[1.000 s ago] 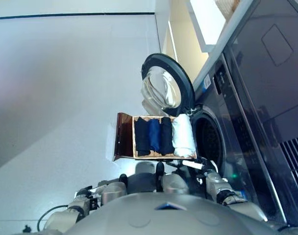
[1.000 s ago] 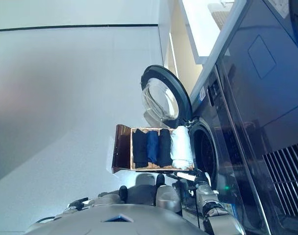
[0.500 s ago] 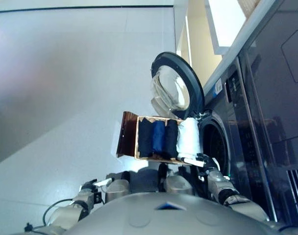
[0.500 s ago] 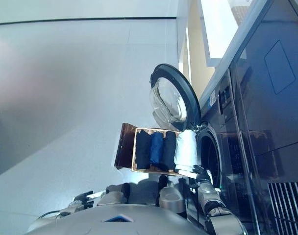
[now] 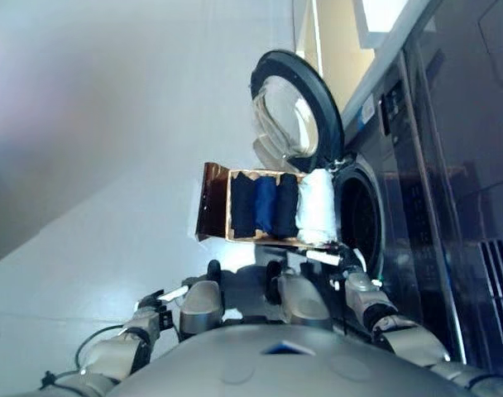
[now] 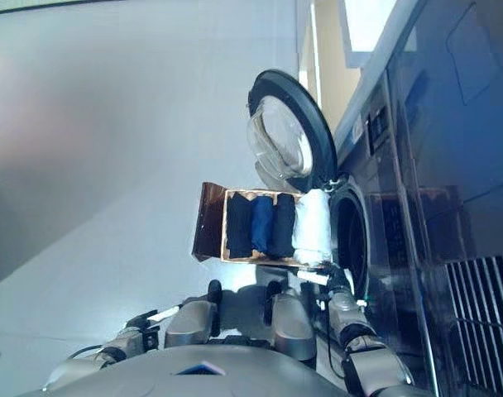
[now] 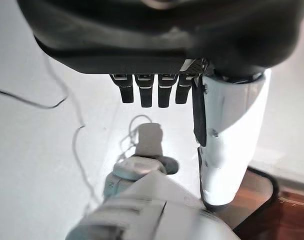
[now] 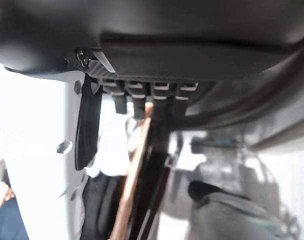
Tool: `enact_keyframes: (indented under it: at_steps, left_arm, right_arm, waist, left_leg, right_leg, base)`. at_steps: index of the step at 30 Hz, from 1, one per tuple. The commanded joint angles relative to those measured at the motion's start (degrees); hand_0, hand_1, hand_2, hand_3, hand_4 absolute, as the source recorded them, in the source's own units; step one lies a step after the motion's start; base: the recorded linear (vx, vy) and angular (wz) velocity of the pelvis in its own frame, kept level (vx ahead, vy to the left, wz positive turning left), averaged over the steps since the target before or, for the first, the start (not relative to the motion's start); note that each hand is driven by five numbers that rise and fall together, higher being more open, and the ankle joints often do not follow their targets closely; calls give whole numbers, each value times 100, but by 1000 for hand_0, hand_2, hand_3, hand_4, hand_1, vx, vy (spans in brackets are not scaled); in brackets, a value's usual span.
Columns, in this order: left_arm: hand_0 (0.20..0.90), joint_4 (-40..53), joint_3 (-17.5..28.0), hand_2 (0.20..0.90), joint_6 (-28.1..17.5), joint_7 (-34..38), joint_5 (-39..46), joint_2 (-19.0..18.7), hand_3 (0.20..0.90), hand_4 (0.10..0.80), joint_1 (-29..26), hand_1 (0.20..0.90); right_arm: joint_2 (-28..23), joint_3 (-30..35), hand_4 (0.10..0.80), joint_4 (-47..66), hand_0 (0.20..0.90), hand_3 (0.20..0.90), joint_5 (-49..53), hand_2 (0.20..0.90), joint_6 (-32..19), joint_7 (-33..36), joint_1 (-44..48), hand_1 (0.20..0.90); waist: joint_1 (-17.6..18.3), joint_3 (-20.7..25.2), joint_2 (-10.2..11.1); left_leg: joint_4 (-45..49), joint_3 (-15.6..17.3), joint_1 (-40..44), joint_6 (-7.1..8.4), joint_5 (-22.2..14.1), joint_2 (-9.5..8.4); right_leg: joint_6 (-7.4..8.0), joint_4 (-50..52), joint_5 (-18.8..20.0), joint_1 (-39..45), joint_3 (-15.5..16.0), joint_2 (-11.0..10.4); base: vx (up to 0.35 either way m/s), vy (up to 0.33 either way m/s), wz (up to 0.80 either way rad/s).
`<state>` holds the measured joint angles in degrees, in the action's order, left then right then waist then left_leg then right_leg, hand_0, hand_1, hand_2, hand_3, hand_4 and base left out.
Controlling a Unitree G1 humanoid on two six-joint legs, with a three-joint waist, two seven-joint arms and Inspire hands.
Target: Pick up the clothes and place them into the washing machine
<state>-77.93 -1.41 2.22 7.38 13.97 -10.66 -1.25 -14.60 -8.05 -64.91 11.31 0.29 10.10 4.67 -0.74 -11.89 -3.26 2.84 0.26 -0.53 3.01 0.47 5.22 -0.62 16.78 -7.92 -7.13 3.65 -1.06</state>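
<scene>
Mostly camera shift since the earlier frames: whole scene sits differently in the head views, while the clothes keep the same order in the box and the box the same spot by the drum; right hand is still at the box's near corner on the washer side. Wooden box sits on the floor just beside the open washing machine, its round door swung open past the box's far side, dark drum opening right beside the box. Clothes lie in a row inside the box: black roll, blue roll, another black roll, then the white roll nearest the drum. None are in the machine yet. Right hand in its wrist view shows fingers relaxed and short in view, white-covered thumb out straight, thin wooden box edge running just past the fingers; not curled round anything, holding nothing. Left hand hangs low by the robot's left side, well apart from the box; its wrist view shows fingers loose and white thumb extended, nothing held, pale floor beyond.
</scene>
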Motion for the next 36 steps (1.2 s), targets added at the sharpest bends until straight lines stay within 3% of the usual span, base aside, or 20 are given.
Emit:
enact_keyframes:
  at_steps: [1, 4, 9, 16, 18, 19, 20, 22, 25, 30, 36]
  left_arm:
    - [900, -10, -152, 900, -33, 99, -71, -233, 900, 800, 58, 900]
    - [900, 74, -164, 900, -69, 132, -27, -329, 900, 800, -20, 900]
    - [900, 69, -159, 900, -94, 165, 43, -409, 900, 800, -143, 900]
    - [900, 56, -132, 900, -100, 177, 68, -480, 900, 800, -186, 900]
    - [900, 69, -174, 900, -134, 216, 85, -488, 900, 800, -244, 900]
    - [900, 73, -224, 900, -156, 239, 78, -461, 900, 800, -308, 900]
    - [900, 147, -210, 900, -212, 285, 212, -530, 900, 800, -446, 900]
    - [900, 255, -186, 900, -254, 326, 262, -536, 900, 800, -437, 900]
    - [900, 306, -193, 900, -273, 376, 338, -504, 900, 800, -473, 900]
    - [900, 381, -302, 900, -323, 644, 220, -352, 900, 800, -502, 900]
    - [900, 328, -243, 900, -236, 916, 1, -316, 900, 800, -557, 900]
  right_arm:
    - [-345, 131, 800, 245, 900, 900, -27, 900, -118, 151, 38, 900]
    - [-323, 117, 800, 278, 900, 900, -3, 900, -106, 154, 170, 900]
    - [-262, 132, 800, 325, 900, 900, 26, 900, -114, 197, 305, 900]
    - [-295, -7, 800, 392, 900, 900, -150, 900, -134, 227, 491, 900]
    - [-323, -77, 800, 507, 900, 900, -163, 900, -156, 277, 620, 900]
    - [-332, -103, 800, 551, 900, 900, -137, 900, -180, 324, 724, 900]
    - [-334, -194, 800, 770, 900, 900, -110, 900, -229, 424, 950, 900]
    - [-314, -228, 800, 950, 900, 900, -94, 900, -285, 477, 939, 900]
    - [-349, -283, 800, 1186, 900, 900, -218, 900, -296, 570, 961, 900]
    - [-655, -401, 800, 2026, 900, 900, -1136, 900, -189, 1103, 1055, 900]
    - [-829, -274, 800, 2713, 900, 900, -1802, 900, 148, 1424, 968, 900]
  waist:
    - [18, 255, 94]
    - [5, 259, 105]
    - [-6, 213, 181]
    - [-69, 42, 271]
    - [-72, -133, 260]
    - [-63, -199, 275]
    - [0, -376, 301]
    - [-21, -395, 407]
    - [-37, -395, 430]
    - [-35, -446, 428]
    - [6, -422, 449]
  left_leg:
    - [-250, 92, -602, 151, 592, -143]
    - [-198, 276, -661, 59, 485, -243]
    - [-215, 289, -864, -43, 397, -400]
    - [-15, 287, -1069, -219, 217, -512]
    - [-12, 317, -1122, -246, 205, -530]
    - [-46, 364, -1193, -235, 197, -569]
    - [-8, 407, -1362, -203, 194, -491]
    - [260, 361, -1556, -168, 214, -431]
    - [227, 299, -1621, -108, 305, -381]
    - [227, 152, -1849, -9, 426, -371]
    - [231, 161, -1842, 20, 381, -392]
  right_leg:
    - [654, -1450, 195, 1260, -110, -496]
    - [772, -1523, 289, 1149, -158, -685]
    - [911, -1613, 404, 970, -111, -891]
    - [1030, -938, 416, 426, -183, -947]
    - [1021, -898, 569, 134, -161, -980]
    - [1029, -1132, 894, -41, -137, -1087]
    - [999, -1372, 1240, -622, -199, -1100]
    - [971, -1481, 1205, -441, -102, -1179]
    - [947, -1470, 1168, -482, -34, -1125]
    - [964, -1430, 1116, -541, 191, -1137]
    - [1004, -1406, 1099, -518, 173, -1194]
  base:
    - [101, 210, -36]
    - [45, 162, -29]
    - [21, 129, -23]
    - [-10, 90, 0]
    - [-137, 65, -1]
    - [-248, -41, -17]
    - [-196, -63, -17]
    - [-37, -90, -13]
    - [22, -61, -8]
    - [-19, -38, 18]
    - [4, 14, 8]
